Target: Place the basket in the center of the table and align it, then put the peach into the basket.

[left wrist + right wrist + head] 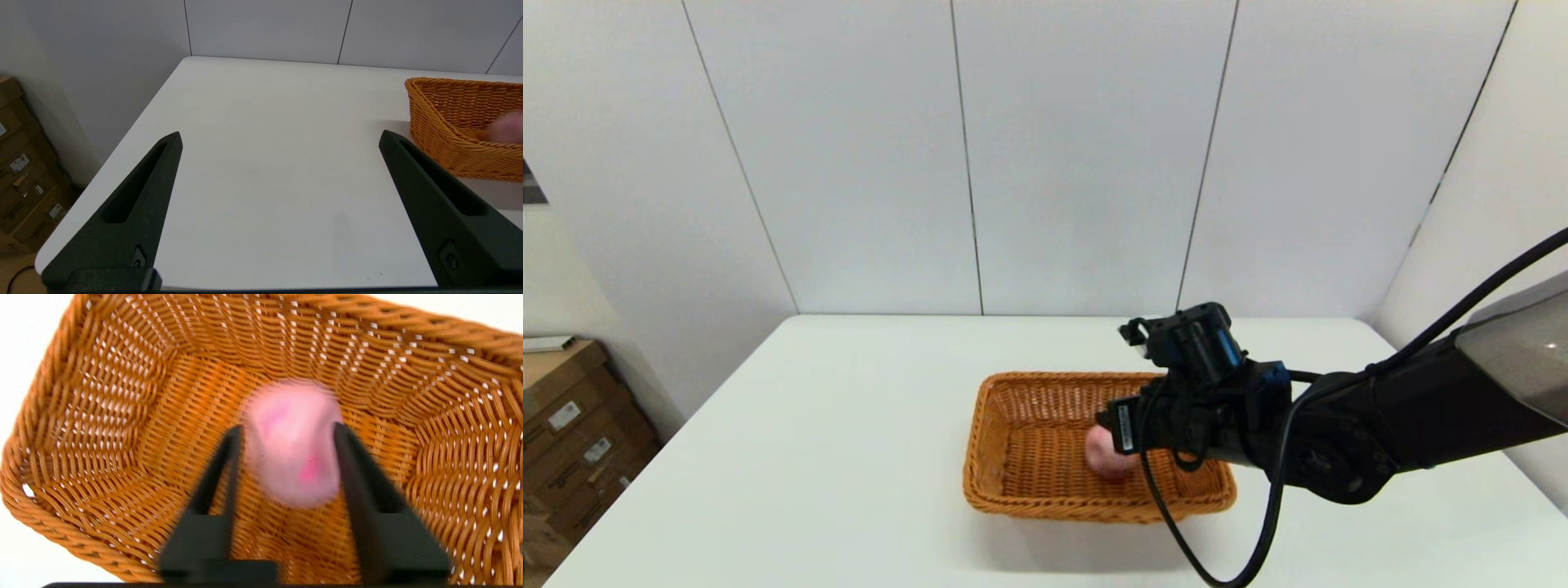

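The orange-brown wicker basket [1013, 457] stands on the white table [849, 425], a little right of its middle. My right gripper [1117, 437] reaches into it from the right, opening to let go of the pale pink peach [1104, 461]. In the right wrist view the peach [292, 445] sits between the two black fingers [351, 465] of the right gripper [286, 430], just over the basket's woven floor [122, 416]. My left gripper [281, 134] hangs open above the table's left part, with the basket [441, 134] and a bit of the peach [506, 127] off to its right.
Cardboard boxes [572, 425] are stacked on the floor beyond the table's left edge. White wall panels close off the back and right sides. A black cable [1176, 531] loops down from the right arm in front of the basket.
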### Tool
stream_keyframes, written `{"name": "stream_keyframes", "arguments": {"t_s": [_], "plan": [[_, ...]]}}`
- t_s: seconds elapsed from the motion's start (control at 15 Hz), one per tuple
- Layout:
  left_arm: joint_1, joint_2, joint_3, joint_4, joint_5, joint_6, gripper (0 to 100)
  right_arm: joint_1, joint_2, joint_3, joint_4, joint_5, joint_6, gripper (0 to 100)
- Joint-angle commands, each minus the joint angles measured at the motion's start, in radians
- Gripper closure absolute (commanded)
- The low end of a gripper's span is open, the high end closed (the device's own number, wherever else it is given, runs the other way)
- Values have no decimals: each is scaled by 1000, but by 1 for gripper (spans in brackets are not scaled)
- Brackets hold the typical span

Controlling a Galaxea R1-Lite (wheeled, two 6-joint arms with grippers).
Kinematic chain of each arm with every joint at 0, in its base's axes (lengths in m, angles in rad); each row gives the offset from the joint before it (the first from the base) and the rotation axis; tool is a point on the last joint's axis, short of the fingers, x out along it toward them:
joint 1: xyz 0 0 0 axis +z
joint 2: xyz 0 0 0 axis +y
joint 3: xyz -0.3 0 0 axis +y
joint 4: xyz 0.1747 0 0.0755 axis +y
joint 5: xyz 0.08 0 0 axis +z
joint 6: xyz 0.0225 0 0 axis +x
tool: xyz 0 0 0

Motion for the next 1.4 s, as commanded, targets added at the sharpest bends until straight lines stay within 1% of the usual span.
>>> {"name": "stream_keyframes", "arguments": {"t_s": [0.07,0.13,0.2,0.4,0.53,0.6,0.67,0.73,0.87,1.0,1.07,1.13,1.2,1.27,1.33,1.4], "plan": [[0,-2,0,0,1,-1,0,-7,-69,-16,48,-1,8,0],[0,-2,0,0,1,-1,0,-26,-101,-18,52,-1,6,0],[0,-2,0,0,1,-1,0,-70,-146,-22,71,-1,6,0],[0,-2,0,0,1,-1,0,-253,-255,-27,203,5,-6,0],[0,-2,0,0,1,-1,0,-357,-313,-31,333,36,-35,0],[0,-2,0,0,1,-1,0,-385,-348,-30,384,50,-35,0],[0,-2,0,0,1,-1,0,-404,-397,-25,419,64,-35,0],[0,-2,0,0,1,-1,0,-406,-442,-19,454,79,-37,0],[0,-2,0,0,1,-1,0,-388,-549,-16,551,104,-34,0],[0,-2,0,0,1,-1,0,-372,-687,27,618,104,-26,0],[0,-2,0,0,1,-1,0,-377,-813,90,641,97,-29,0],[0,-2,0,0,1,-1,0,-381,-922,145,655,90,-35,0],[0,-2,0,0,1,-1,0,-385,-1020,180,690,76,-34,0],[0,-2,0,0,1,-1,0,-381,-1118,205,743,45,-34,0],[0,-2,0,0,1,-1,0,-385,-1170,219,766,25,-35,0],[0,-2,1,0,1,-1,0,-414,-1285,259,786,-25,-42,0]]}}
